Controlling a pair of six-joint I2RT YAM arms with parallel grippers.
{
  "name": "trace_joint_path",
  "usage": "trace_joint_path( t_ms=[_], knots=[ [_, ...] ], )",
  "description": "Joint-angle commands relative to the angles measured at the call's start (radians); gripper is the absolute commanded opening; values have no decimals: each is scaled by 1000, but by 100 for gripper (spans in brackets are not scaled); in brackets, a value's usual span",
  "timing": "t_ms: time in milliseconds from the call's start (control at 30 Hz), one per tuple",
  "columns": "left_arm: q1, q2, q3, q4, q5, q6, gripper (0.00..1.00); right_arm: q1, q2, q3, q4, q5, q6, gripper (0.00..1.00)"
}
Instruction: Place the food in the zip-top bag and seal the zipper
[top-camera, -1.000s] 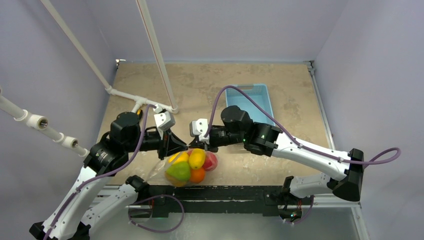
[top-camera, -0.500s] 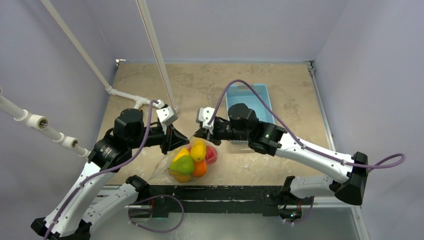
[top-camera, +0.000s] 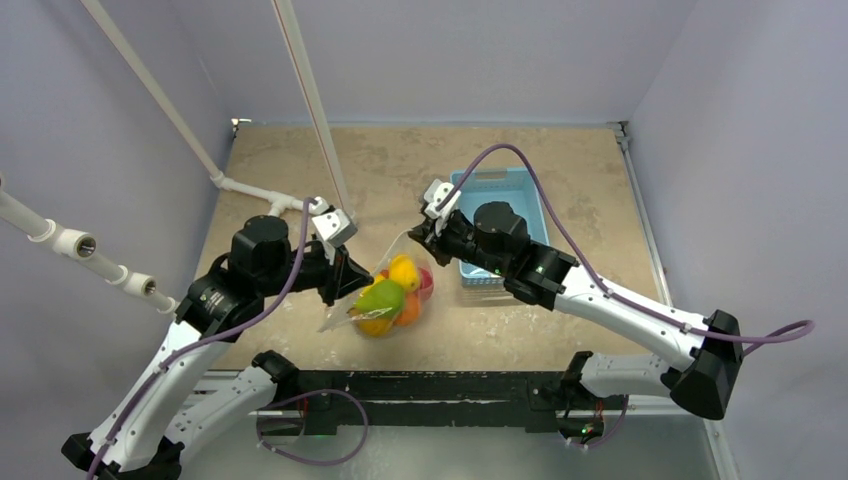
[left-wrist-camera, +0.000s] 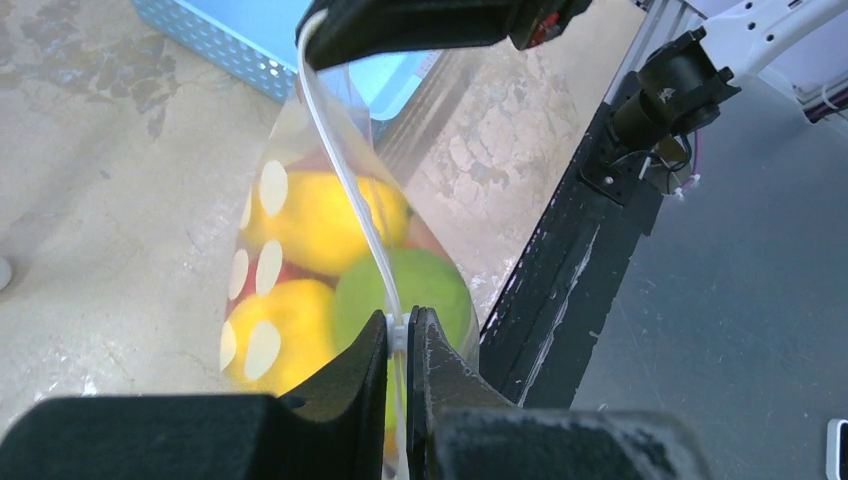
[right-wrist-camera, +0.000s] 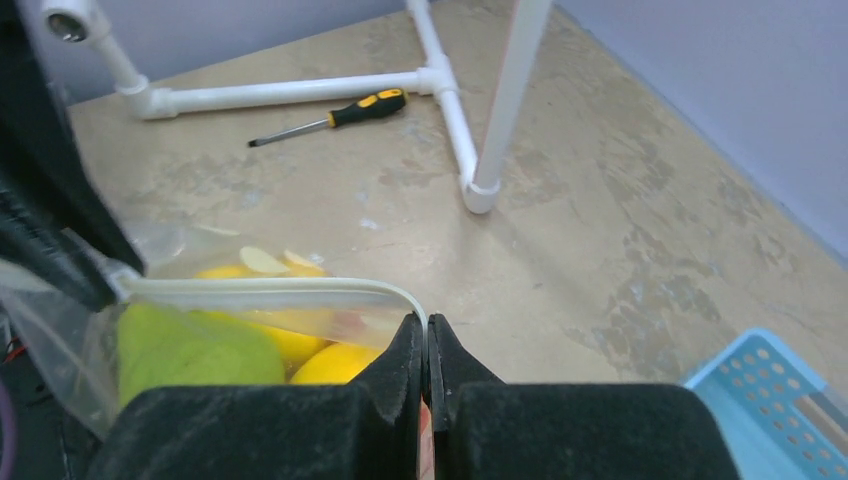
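Clear zip-top bag (top-camera: 342, 318) holding food (top-camera: 383, 297) slung between grippers; left gripper (left-wrist-camera: 400, 335) clamped shut on one zipper (left-wrist-camera: 340, 180) end, right gripper (right-wrist-camera: 427, 335) pinched tight on other end.

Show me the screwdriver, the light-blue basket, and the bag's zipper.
screwdriver (right-wrist-camera: 365, 106), right wrist view, its yellow-and-black handle.
light-blue basket (top-camera: 490, 190), top view, bare floor inside.
zipper (left-wrist-camera: 350, 200), left wrist view, middle of the strip.

The zip-top bag (top-camera: 338, 318) hangs between the left gripper (top-camera: 353, 284) and right gripper (top-camera: 416, 234). Its zipper (left-wrist-camera: 345, 180) spans both, with the food (top-camera: 392, 292) inside, below them. A basket (top-camera: 512, 188) sits on the tabletop (top-camera: 400, 165) just right of the right gripper, and a screwdriver (right-wrist-camera: 330, 115) lies behind the left gripper.
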Motion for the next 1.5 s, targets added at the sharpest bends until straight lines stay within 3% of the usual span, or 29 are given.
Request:
trace_joint_path(
  t_ms=[0,367,833,1467],
  knots=[
    [-5,-30,74,-96,-29,-15,0,-60,1,-9,145,194,66,0],
    [-5,-73,145,-246,-161,-58,0,-128,32,-7,237,258,131,0],
    [-4,-121,209,-376,-281,-79,0,-162,60,12,263,228,122,0],
    [-4,31,168,-181,-507,-61,0,-177,145,53,333,180,111,0]
  ],
)
